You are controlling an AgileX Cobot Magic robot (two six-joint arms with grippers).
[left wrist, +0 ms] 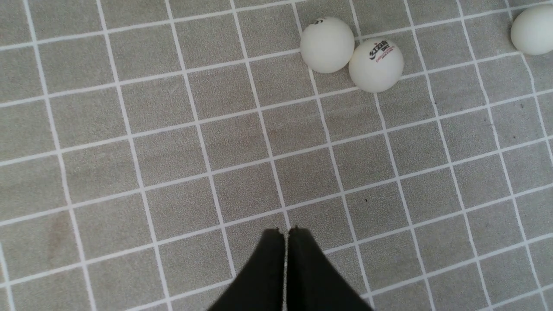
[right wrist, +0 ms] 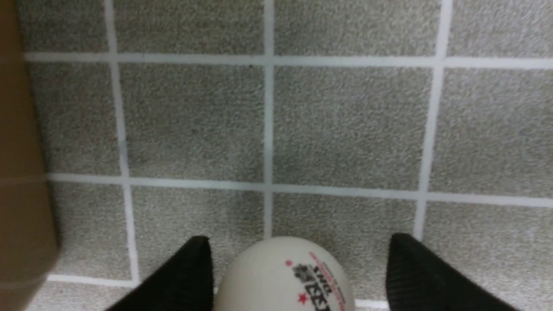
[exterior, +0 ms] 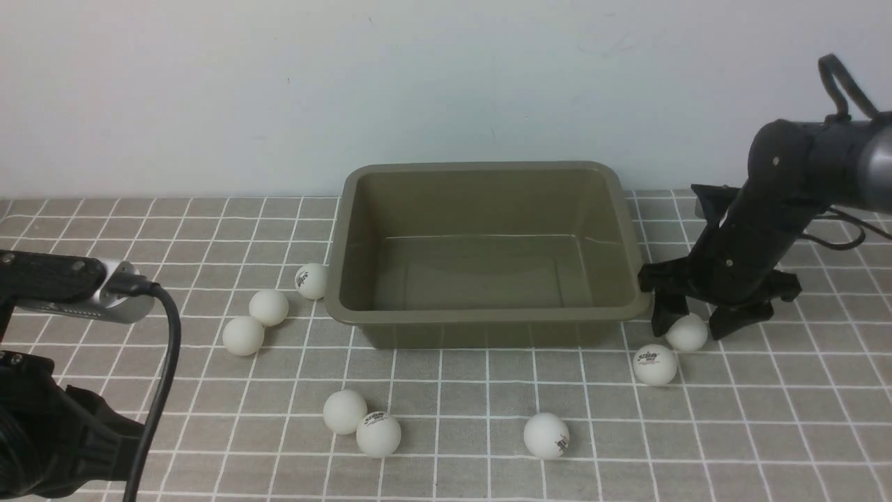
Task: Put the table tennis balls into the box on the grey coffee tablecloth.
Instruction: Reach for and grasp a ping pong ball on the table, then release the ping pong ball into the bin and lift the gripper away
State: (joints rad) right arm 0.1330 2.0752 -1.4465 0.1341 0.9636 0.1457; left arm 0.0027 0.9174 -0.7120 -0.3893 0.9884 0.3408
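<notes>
With the right claw (exterior: 690, 328) released and straddling one of the table tennis balls (exterior: 687, 335) on the grey coffee tablecloth (exterior: 766, 418), just right of the near right corner of the box (exterior: 488, 317), centre on the ball's widest girth and squeeze slowly to avoid squirting it into the logo ball (exterior: 655, 364) just nearer. Lift clear of the rolled rim, swing left over the empty box and let go low inside. Leave the left claw (left wrist: 286, 233), clenched on nothing above bare cloth at the near left, parked.

At the right edge the right arm (exterior: 780, 209) bends down, right gripper (exterior: 690, 328) spread wide, tips down. Lower-left corner: left arm (exterior: 42, 432) low, left gripper (left wrist: 286, 231) pinched tight.
</notes>
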